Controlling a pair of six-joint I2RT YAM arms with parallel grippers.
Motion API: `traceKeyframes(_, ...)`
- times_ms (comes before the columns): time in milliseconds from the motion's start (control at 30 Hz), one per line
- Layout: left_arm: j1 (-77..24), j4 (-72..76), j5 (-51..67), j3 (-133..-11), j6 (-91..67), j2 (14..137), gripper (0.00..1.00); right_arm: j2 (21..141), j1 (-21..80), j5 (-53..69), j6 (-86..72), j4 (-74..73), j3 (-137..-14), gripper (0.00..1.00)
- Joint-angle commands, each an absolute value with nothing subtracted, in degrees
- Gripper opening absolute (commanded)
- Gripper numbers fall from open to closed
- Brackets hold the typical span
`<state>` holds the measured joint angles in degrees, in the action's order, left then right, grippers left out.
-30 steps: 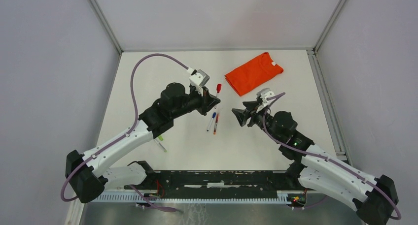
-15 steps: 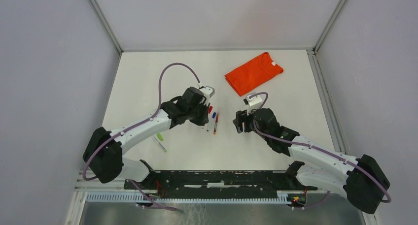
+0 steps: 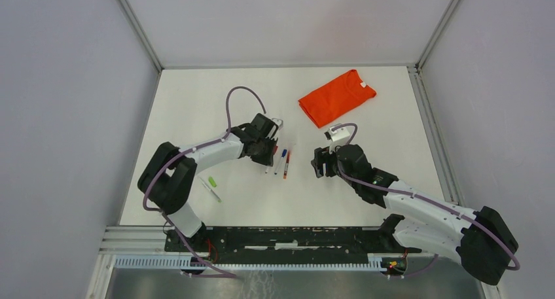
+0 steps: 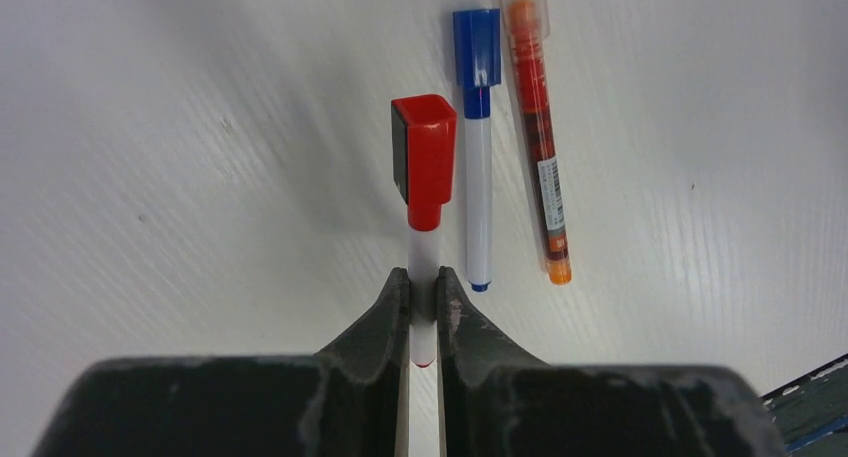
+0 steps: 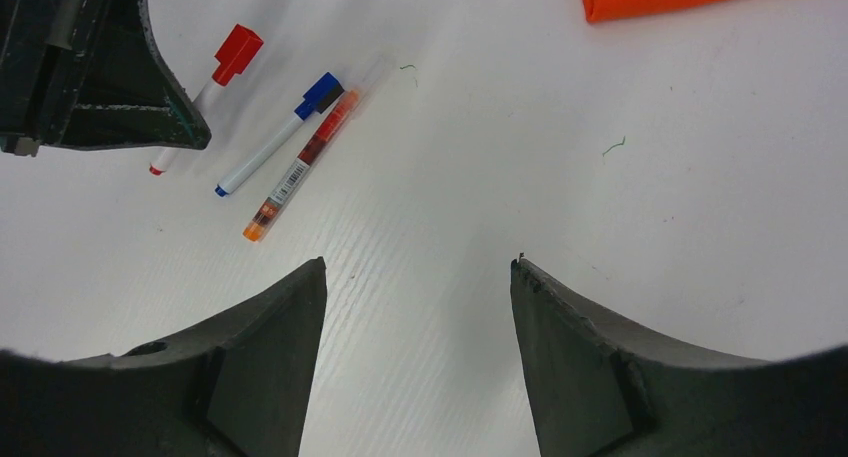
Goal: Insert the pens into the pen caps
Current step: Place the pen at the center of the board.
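My left gripper (image 4: 423, 272) is shut on the white barrel of a red pen (image 4: 424, 247), which wears its red cap (image 4: 424, 162). That pen lies parallel to a blue-capped pen (image 4: 478, 177) and an orange pen (image 4: 535, 127) resting on the table. Whether the red pen touches the table I cannot tell. From above, the left gripper (image 3: 267, 152) sits just left of those two pens (image 3: 285, 161). My right gripper (image 5: 418, 267) is open and holds nothing, to the right of the pens (image 5: 275, 137). An uncapped green pen (image 3: 211, 185) lies further left, its cap loose beside it.
A folded orange shirt (image 3: 336, 96) lies at the back right of the white table (image 3: 366, 122). Metal frame rails (image 3: 429, 116) border the table's sides. The left arm's purple cable (image 3: 235, 96) loops above its wrist.
The left arm folded inward and brought the red pen down beside the blue and orange pens. The right arm lowered toward the pens and its jaws widened.
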<state>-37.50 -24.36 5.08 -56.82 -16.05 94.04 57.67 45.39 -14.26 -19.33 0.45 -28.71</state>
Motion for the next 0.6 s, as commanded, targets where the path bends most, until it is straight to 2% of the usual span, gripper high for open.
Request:
traceKeyframes(0, -37.38, -23.38, 6.21, -61.48, -17.05, 97.18, 0.04, 56.61, 45.7, -16.2, -20.18, 0.17, -30.45, 0.73)
traceKeyframes(567, -37.32, -22.63, 6.98, -62.32, -18.99, 101.6, 0.18, 55.69, 45.72, -17.94, -19.86, -1.67, -30.13, 0.73)
